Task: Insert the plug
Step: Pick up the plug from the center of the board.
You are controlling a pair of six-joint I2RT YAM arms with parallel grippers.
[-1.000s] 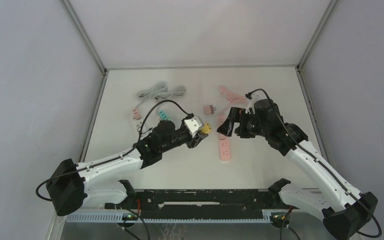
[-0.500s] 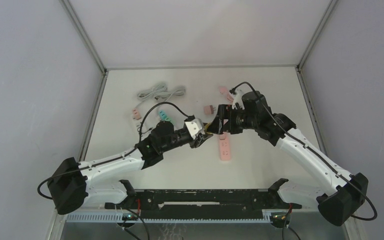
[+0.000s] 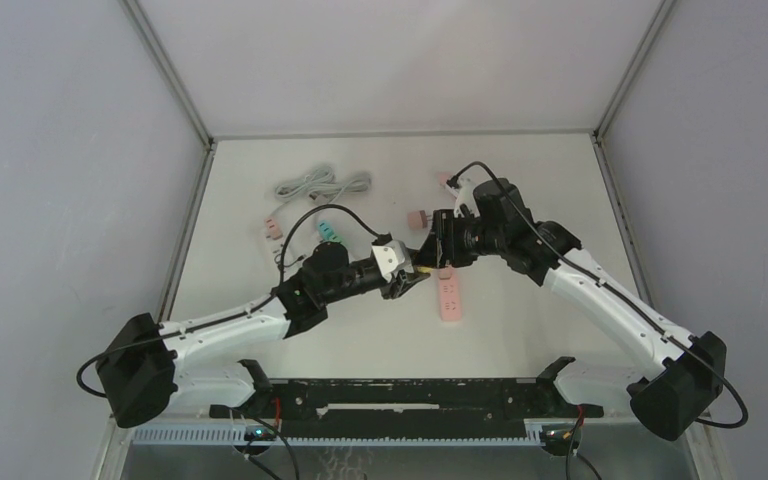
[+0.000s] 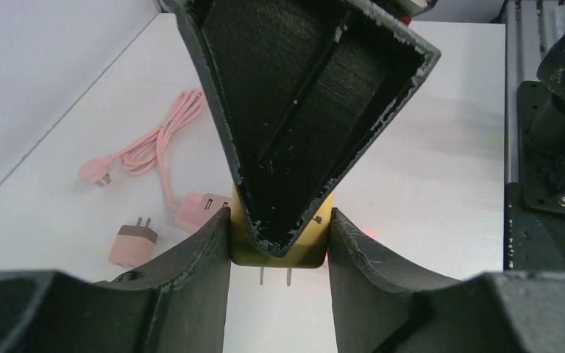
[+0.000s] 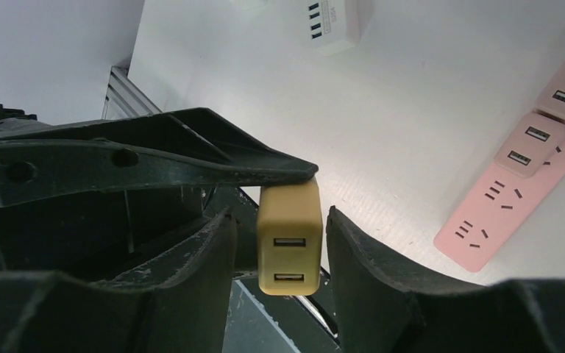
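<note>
Left arm (image 3: 230, 325) in from 8 o'clock, right arm (image 3: 610, 300) in from 3, meeting above mid-bench (image 3: 520, 340). I read this as a mid-air handover, not insertion yet.

Pink power strip (image 3: 448, 298) lies flat on the bench, long axis 12–6, just at 4 o'clock of the meeting point, so the drop to a socket is short.

Left claw (image 4: 279, 235) is clamped on the yellow plug (image 5: 289, 246), both pads (image 4: 213, 250) hard against its sides. Prongs stick out bare toward 6 o'clock in the left wrist view.

Right claw (image 5: 279, 217) is spread and straddles the same plug, gripping nothing. There is a clear gap on its 9 o'clock side and it is near touching at 3.

One left finger lies across the plug's top in the right wrist view, so the two grips take different faces and don't collide.

USB ports face the right wrist camera. My guess is that grip leaves the prongs pointing away from the wrist, ready to push into the strip.

Watch the off-centre gap: it may yaw the plug when you close.
</note>
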